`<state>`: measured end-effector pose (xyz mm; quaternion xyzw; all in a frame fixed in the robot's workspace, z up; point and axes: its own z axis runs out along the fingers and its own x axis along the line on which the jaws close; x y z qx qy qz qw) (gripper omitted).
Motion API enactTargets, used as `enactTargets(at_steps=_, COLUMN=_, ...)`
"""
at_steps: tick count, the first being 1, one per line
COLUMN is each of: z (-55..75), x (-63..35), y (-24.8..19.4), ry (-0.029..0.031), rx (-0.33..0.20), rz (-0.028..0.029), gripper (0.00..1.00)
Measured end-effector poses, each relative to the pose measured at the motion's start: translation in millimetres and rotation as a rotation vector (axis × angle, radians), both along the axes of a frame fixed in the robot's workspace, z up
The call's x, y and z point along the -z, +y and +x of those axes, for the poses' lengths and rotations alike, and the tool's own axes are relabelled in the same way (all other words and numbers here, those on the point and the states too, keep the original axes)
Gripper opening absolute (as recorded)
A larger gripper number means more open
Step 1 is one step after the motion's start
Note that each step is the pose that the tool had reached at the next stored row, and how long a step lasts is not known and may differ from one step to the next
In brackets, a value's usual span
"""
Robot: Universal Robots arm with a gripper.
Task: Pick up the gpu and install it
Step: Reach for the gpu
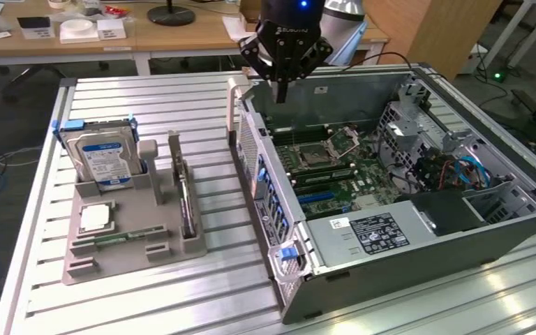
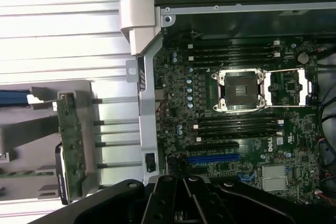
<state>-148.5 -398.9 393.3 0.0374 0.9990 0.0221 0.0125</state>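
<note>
So the gripper [image 1: 282,94] is hanging over the open computer case [image 1: 417,269], closed up tight with nothing in it. The gpu [image 1: 187,206] is standing on edge in the grey holder [image 1: 128,248] on the bench [image 1: 156,98], just beside the case, near the hard drive [image 1: 105,159]. Looks untouched, I think.

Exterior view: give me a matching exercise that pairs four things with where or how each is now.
Things:
1. gpu
2. hard drive
3. gripper
4. CPU socket

States:
A. shut and empty, over the case
B. on the motherboard inside the case
C. on edge in the grey holder, on the side next to the case
D. upright in the holder, blue-white label showing

Pairs: 1-C; 2-D; 3-A; 4-B
</note>
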Motion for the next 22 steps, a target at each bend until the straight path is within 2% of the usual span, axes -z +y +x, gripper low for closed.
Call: enactTargets(at_steps=22, z=-33.0, x=0.0, y=0.0, ry=0.0001, rx=0.000, rz=0.0000, gripper=0.11)
